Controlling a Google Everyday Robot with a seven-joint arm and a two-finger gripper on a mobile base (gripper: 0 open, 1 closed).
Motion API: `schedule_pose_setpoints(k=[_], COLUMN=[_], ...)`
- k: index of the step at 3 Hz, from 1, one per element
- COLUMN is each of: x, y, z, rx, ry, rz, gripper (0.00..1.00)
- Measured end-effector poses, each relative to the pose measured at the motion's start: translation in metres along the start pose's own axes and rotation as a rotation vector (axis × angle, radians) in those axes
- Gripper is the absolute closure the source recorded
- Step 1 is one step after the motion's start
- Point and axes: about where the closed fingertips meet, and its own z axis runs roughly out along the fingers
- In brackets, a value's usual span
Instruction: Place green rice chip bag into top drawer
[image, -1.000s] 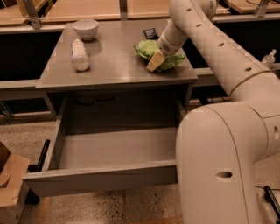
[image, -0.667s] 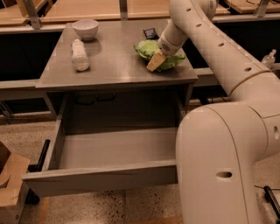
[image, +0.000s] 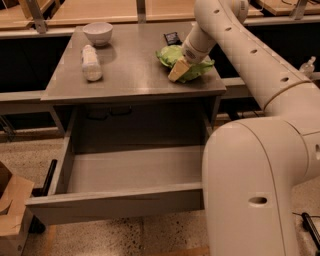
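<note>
The green rice chip bag (image: 172, 53) lies on the grey desk top (image: 135, 75) near its right edge. My gripper (image: 180, 69) is down on the bag, its tan fingers pressed against the bag's front side. The bag's middle is hidden behind the arm. The top drawer (image: 125, 200) is pulled out wide open below the desk top, with nothing in it.
A white plastic bottle (image: 91, 63) lies on the desk's left side and a white bowl (image: 97, 32) stands behind it. A small black packet (image: 172, 37) lies behind the bag. My white arm and base (image: 260, 165) fill the right. A cardboard box (image: 10, 210) sits at the lower left.
</note>
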Motion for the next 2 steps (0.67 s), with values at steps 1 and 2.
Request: schedule_pose_setpoints(k=[1,2], x=[0.014,0.042], y=[0.017,0.056], z=[-0.013,-0.051], rx=[-0.029,-0.083], ry=[0.038,0.104], rz=[0.032,0.117], gripper=[0.41,0.63])
